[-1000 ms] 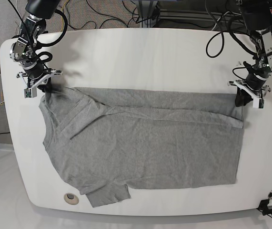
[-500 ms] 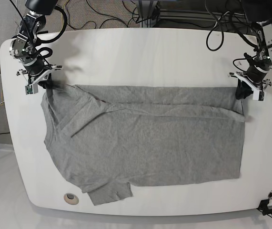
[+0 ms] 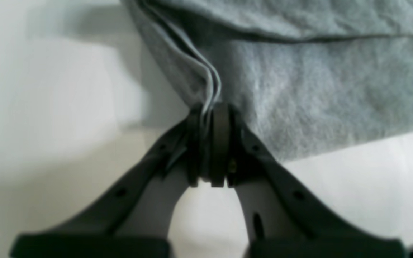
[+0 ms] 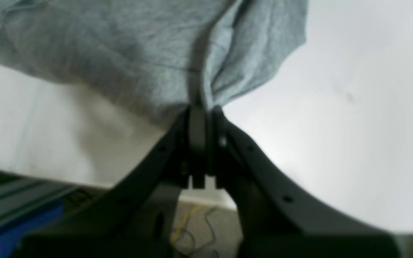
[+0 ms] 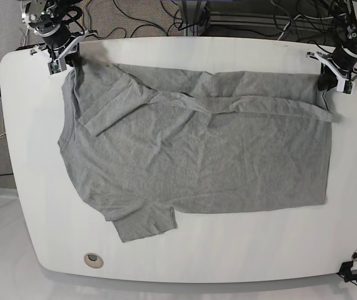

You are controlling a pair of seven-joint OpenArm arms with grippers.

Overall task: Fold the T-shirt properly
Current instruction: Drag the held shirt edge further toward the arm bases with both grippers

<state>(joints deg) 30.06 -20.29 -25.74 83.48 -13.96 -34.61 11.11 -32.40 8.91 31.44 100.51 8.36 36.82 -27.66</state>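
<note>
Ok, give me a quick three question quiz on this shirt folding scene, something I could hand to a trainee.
1. True or false: the left gripper is shut on the grey T-shirt.
2. Multiple choice: in the base view, the right gripper holds the shirt at which spot? A, the far corner on that view's left. B, the near edge. C, the middle of the shirt.
3. Fill in the missing word: the sleeve nearest the camera in the base view lies flat on the white ____.

Key: 1 true. 2 A. 3 table.
</note>
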